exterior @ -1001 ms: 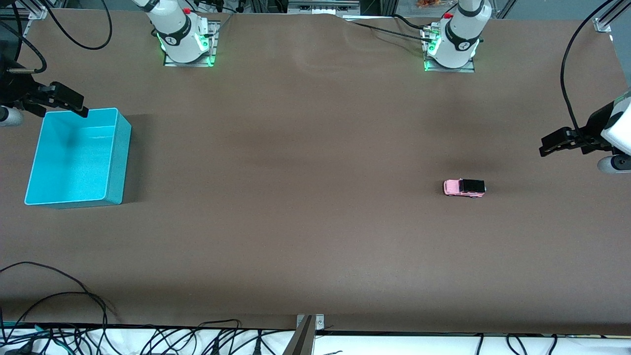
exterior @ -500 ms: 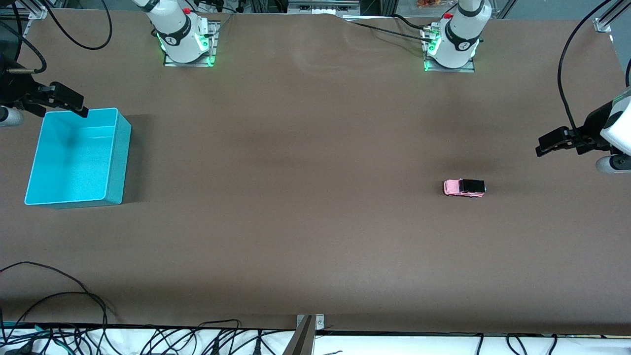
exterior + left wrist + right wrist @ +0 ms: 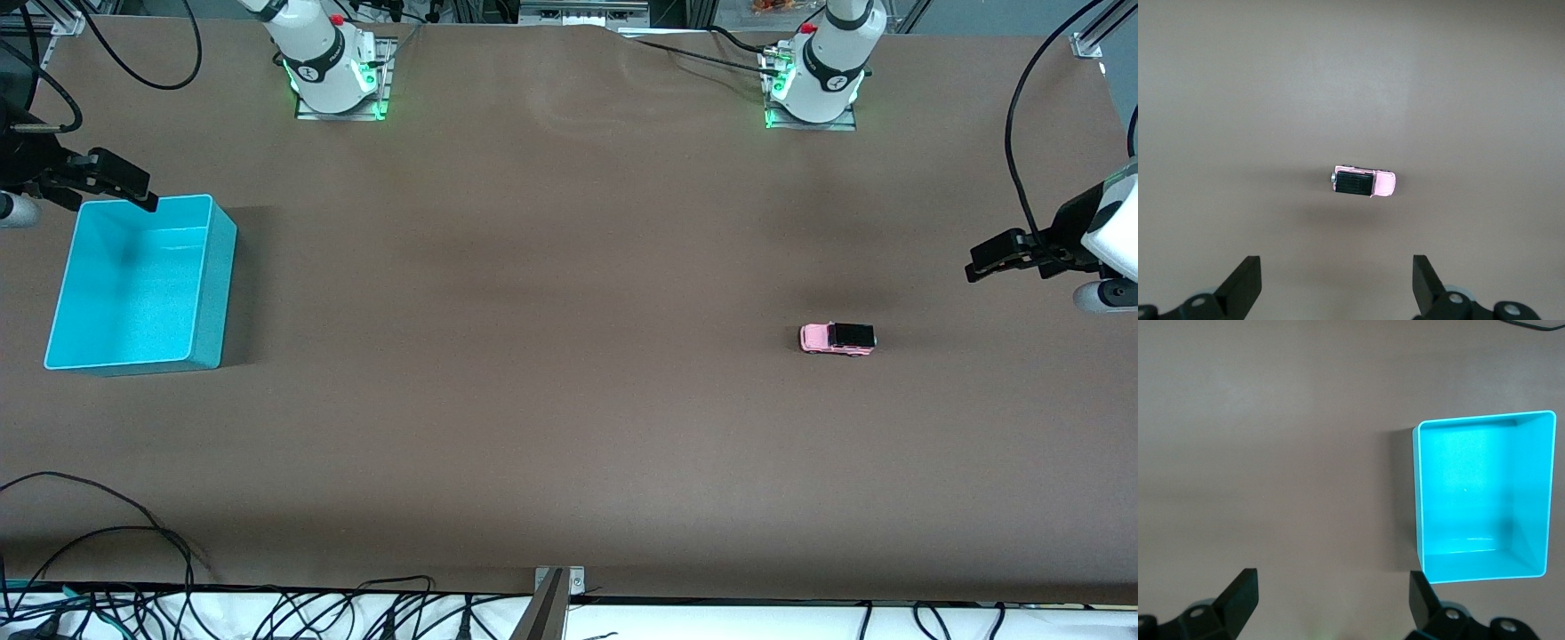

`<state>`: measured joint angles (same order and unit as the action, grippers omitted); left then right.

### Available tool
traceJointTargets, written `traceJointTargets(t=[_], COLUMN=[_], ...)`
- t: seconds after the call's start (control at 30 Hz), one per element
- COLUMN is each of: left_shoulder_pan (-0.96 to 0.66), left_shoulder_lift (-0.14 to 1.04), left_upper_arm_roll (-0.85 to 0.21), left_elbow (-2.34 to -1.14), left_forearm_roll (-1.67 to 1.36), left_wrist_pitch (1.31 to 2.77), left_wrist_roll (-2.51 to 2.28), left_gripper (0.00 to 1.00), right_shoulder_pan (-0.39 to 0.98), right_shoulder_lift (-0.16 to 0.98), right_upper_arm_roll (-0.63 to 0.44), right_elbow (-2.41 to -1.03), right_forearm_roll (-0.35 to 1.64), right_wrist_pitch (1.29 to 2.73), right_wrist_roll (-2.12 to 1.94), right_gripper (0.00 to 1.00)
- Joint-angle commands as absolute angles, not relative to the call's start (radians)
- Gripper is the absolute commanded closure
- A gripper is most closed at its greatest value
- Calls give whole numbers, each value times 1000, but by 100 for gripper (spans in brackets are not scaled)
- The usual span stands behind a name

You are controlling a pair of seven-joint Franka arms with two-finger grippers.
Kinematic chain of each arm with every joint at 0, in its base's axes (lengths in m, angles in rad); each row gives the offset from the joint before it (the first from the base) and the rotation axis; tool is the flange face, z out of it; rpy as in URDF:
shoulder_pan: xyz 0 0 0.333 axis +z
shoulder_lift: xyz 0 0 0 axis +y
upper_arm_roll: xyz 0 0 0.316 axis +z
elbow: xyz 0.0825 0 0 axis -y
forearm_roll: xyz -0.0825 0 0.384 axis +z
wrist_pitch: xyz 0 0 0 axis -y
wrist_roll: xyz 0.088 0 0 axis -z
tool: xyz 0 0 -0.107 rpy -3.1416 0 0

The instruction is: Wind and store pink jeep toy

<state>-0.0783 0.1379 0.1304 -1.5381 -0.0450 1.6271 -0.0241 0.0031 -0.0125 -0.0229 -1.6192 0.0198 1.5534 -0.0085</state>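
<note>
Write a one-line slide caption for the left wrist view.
Open left gripper above the bare brown table, with the pink jeep toy resting on its wheels ahead of the fingertips, not yet touched.

No lettering, label or number can be read anywhere here. The round dark marks on the two white arm bases (image 3: 331, 67) at the table's top edge are too small to make out.

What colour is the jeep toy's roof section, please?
Black, on the pink jeep toy; clearest in the left wrist view.
</note>
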Motion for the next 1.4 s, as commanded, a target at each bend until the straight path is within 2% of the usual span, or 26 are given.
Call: traceJointTargets(t=[0.0, 1.37], left_shoulder_pan=[-74, -54], left_shoulder_lift=[127, 129], left_upper_arm_roll=[132, 132], left_elbow=[-1548, -1549], left_forearm_roll=[-74, -74], left_wrist_pitch=[1628, 1624], left_wrist_roll=[2, 3], left_gripper=[0, 0], right_shoulder_pan=[3, 3], right_shoulder_lift=[-3, -3], right_upper_arm_roll=[-26, -26], right_elbow=[-1595, -1598], right_forearm_roll=[28, 28], right_wrist_pitch=[1546, 1545], right_wrist_roll=[-12, -14], right_gripper=[0, 0])
